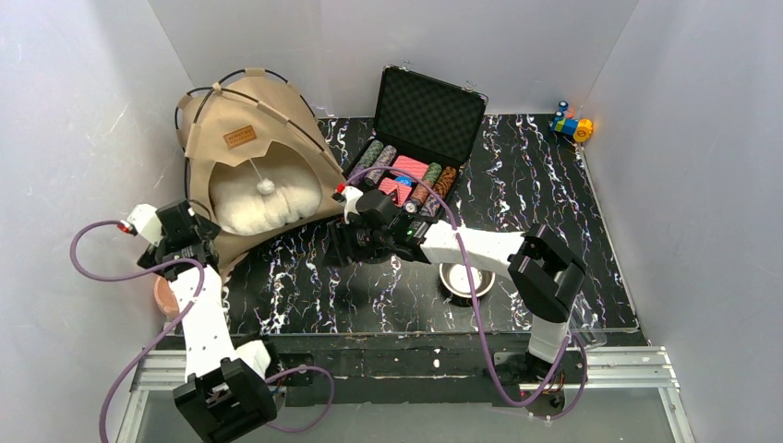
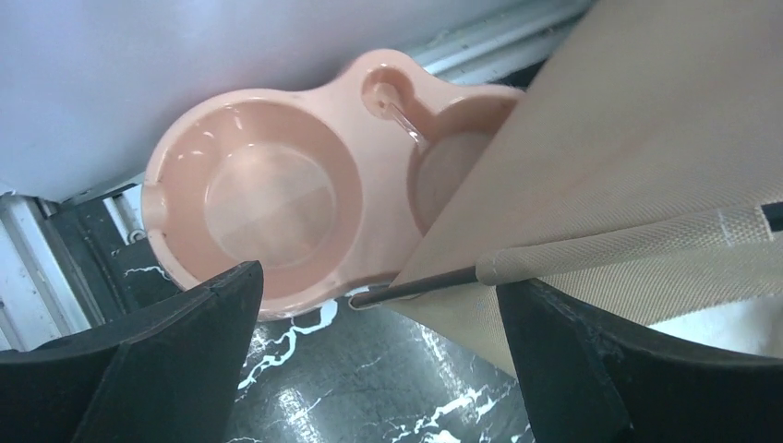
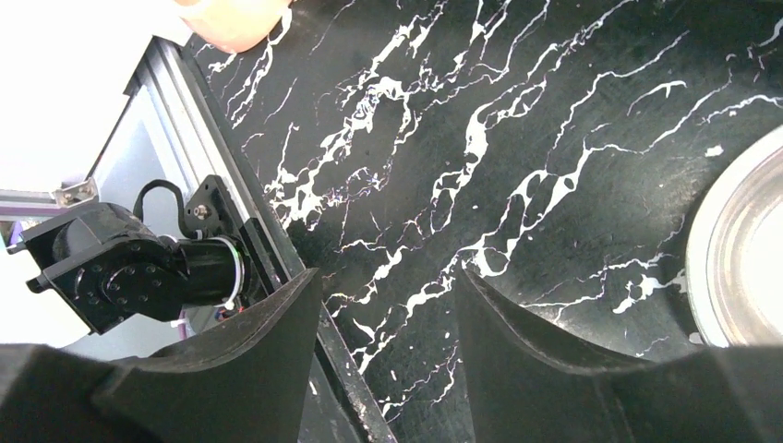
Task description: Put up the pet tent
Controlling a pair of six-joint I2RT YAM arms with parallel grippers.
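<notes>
My left gripper [image 2: 377, 281] gapes wide by the tan canvas pet tent [image 2: 628, 138] and its thin black pole [image 2: 425, 281], centre frame. My right gripper [image 3: 388, 275] has its fingers apart and empty.

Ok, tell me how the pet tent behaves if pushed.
The pet tent is probably light, thin canvas, so it would likely slide. Its slim black pole may bow rather than hold shape. The white cushion inside might steady it.

Cannot read label [image 1: 242, 136] on tent [image 1: 235, 101]: too small. From above, shows only a sliver of pink dish [image 1: 163, 293] behind left arm [image 1: 205, 318]; at left wrist, loses part of its right bowl under the tent. Cuts steel bowl [image 3: 743, 249] at right-wrist edge. Cannot identify far-corner toy [image 1: 571, 125]: too small.
</notes>
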